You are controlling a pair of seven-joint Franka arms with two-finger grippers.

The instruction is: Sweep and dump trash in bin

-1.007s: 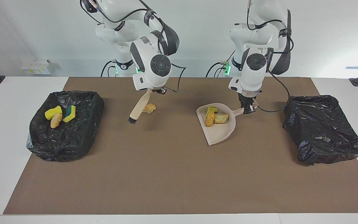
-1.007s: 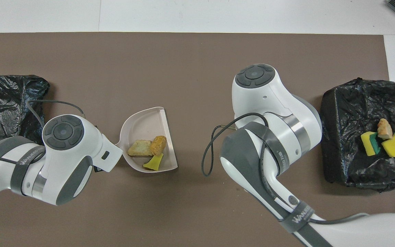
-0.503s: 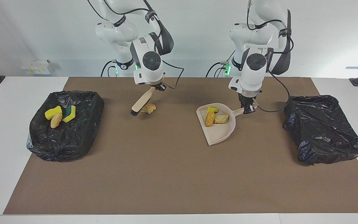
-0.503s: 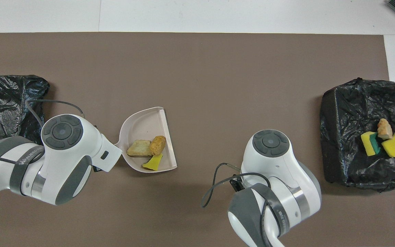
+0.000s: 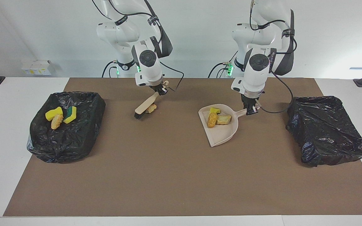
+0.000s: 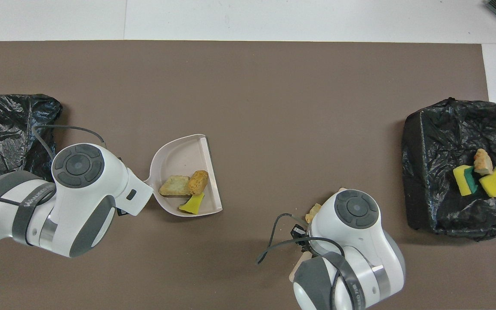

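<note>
While the right hand (image 5: pixel 159 91) stays clamped on the handle of the brush (image 5: pixel 145 106), it has drawn back toward the upper part of the facing frame, so the brush now slants down with its dark bristles on the mat just beside the last loose lump (image 5: pixel 151 108). A second ago the brush hung lower in the frame, past that lump; now the bristles sit at its side away from the dustpan. In the overhead frame the right wrist covers most of the brush, and only a corner of the lump (image 6: pixel 314 211) shows at lower centre.

The left hand (image 5: pixel 250 110), at centre right of the facing frame, is closed on the dustpan's handle and has not shifted. The dustpan (image 5: pixel 223 133) lies flat on the table with its open lip toward the brush, carrying three pieces (image 5: pixel 217 117): a yellow sponge bit and two bread-like lumps.

Three more pieces (image 5: pixel 59 115) already lie in the bin (image 5: pixel 74 138) at the frame's left. The second bin (image 5: pixel 325 131), at the frame's right, shows no trash.

Judged from this layout, the repositioning sets up one more sweep, pushing the loose lump across the mat into the dustpan before dumping.
</note>
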